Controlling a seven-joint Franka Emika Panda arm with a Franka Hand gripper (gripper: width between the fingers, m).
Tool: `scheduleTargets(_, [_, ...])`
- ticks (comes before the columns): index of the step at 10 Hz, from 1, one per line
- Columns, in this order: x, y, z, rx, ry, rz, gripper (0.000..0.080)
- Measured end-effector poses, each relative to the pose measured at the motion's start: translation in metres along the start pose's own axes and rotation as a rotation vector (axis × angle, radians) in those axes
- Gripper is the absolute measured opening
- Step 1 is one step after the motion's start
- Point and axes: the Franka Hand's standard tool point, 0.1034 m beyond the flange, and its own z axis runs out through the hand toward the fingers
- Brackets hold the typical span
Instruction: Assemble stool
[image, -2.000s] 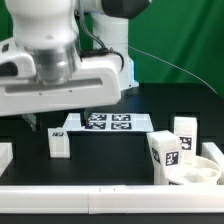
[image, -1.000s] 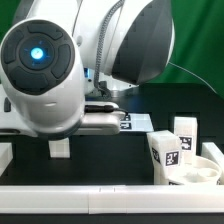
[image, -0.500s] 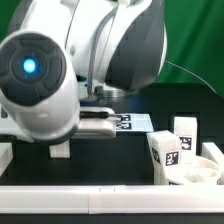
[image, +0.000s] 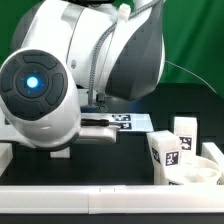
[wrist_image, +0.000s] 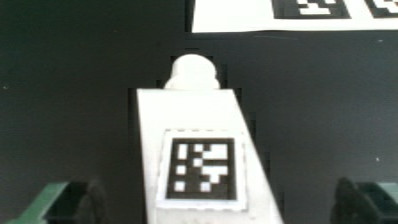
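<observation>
The gripper (wrist_image: 214, 203) straddles 1 tagged white leg (wrist_image: 199, 130), gaps either side.

The seat disc (image: 203, 172) sits in the front corner of the tabletop (image: 115, 165), on the exterior view's right. The front leg (image: 165, 152) stands just beside the disc, and the rear leg (image: 184, 129) stands behind both. The marker board (image: 138, 123) lies mid-table. The third leg (wrist_image: 201, 130) lies before the board, toward the exterior view's left.
</observation>
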Motion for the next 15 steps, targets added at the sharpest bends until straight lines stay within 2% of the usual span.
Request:
scheduleTargets(1, [0.000,0.000,0.000,0.001,0.000,0.001,0.0513])
scheduleTargets(2, [0.000,0.001,0.000,0.001,0.000,0.001,0.0373])
scheduleTargets(3, [0.000,0.001,0.000,0.002,-0.001,0.001,0.0324])
scheduleTargets(8, [-0.001,0.003,0.000,0.004,-0.001,0.003,0.0324])
scheduleTargets(9, [-0.002,0.002,-0.005,-0.002,0.005,0.002,0.0324])
scheduleTargets(10, [-0.010,-0.005,-0.028,-0.021,0.043,-0.009,0.0324])
scheduleTargets(12, [-0.035,-0.018,-0.072,-0.018,0.124,-0.009,0.0324])
scheduleTargets(13, [-0.046,-0.021,-0.090,-0.029,0.156,-0.016,0.0324])
scheduleTargets(14, [-0.050,-0.019,-0.087,-0.057,0.141,-0.019,0.0324])
scheduleTargets(15, [-0.042,-0.018,-0.086,-0.063,0.163,-0.020,0.0324])
